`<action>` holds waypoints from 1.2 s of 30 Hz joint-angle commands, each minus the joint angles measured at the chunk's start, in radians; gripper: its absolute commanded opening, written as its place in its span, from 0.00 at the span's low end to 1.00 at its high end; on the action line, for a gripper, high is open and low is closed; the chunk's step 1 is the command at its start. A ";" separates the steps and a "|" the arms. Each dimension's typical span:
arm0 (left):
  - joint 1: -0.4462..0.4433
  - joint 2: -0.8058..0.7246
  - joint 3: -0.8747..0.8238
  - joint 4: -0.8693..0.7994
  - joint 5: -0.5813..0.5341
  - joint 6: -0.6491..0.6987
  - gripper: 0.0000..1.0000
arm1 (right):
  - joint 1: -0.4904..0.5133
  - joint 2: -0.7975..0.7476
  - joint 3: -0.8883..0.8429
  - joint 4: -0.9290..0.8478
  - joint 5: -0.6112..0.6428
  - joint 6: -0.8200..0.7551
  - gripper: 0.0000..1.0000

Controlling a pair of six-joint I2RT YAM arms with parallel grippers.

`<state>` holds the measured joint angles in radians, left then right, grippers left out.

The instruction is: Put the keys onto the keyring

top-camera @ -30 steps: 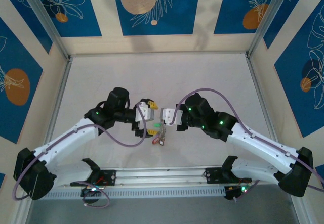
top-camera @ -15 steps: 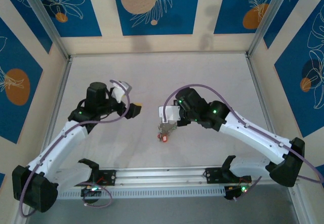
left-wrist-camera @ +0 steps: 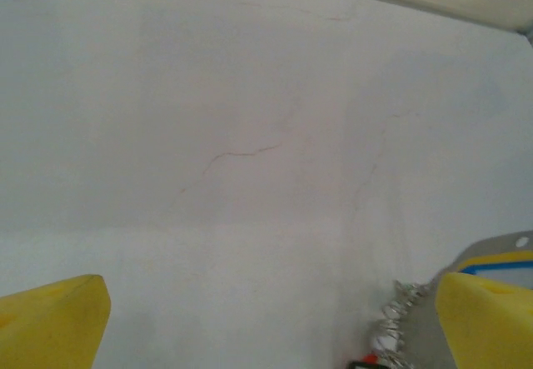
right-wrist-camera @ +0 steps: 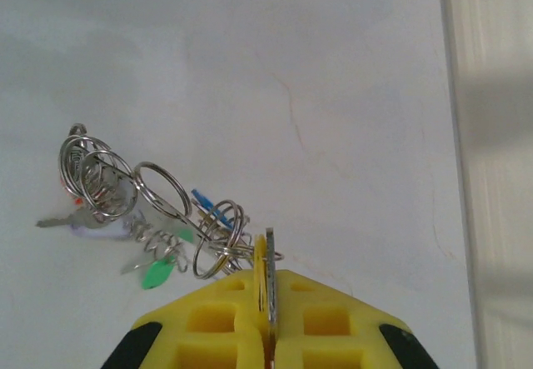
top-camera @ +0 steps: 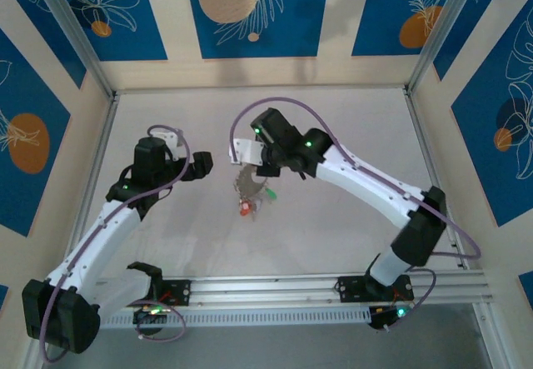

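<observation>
Right arm farther out, keyring in pincer

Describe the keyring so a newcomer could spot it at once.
On the white table, follow the right arm to its gripper, left of centre. Its shut jaws hold the keyring, a grey metal loop strung with small silver keys bearing green, blue and red tags. It is the scene's one glinting metal cluster.

A robotics lab enclosure was suggested by aluminium framing, printed backdrop panels and a bare white table.
</observation>
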<state>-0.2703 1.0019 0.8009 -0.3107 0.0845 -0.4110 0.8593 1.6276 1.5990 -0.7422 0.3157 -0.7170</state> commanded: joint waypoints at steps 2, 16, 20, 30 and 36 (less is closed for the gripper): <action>0.039 -0.010 -0.019 -0.022 -0.016 -0.096 1.00 | -0.039 0.063 0.100 0.097 -0.152 0.082 0.00; 0.053 -0.005 -0.019 -0.024 0.003 -0.133 1.00 | -0.223 -0.026 -0.310 0.234 -0.506 -0.014 0.00; 0.053 -0.005 -0.031 -0.016 0.048 -0.207 1.00 | -0.267 -0.072 -0.386 0.148 -0.481 -0.031 0.00; 0.032 0.056 -0.155 0.217 0.103 -0.267 1.00 | -0.383 -0.134 -0.667 0.159 -0.320 -0.034 0.01; -0.024 0.129 -0.150 0.246 -0.043 -0.180 1.00 | -0.428 -0.076 -0.728 0.208 -0.158 0.033 0.04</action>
<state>-0.2779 1.1225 0.6586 -0.1444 0.1116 -0.6312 0.4385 1.5307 0.8639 -0.5686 0.0486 -0.7212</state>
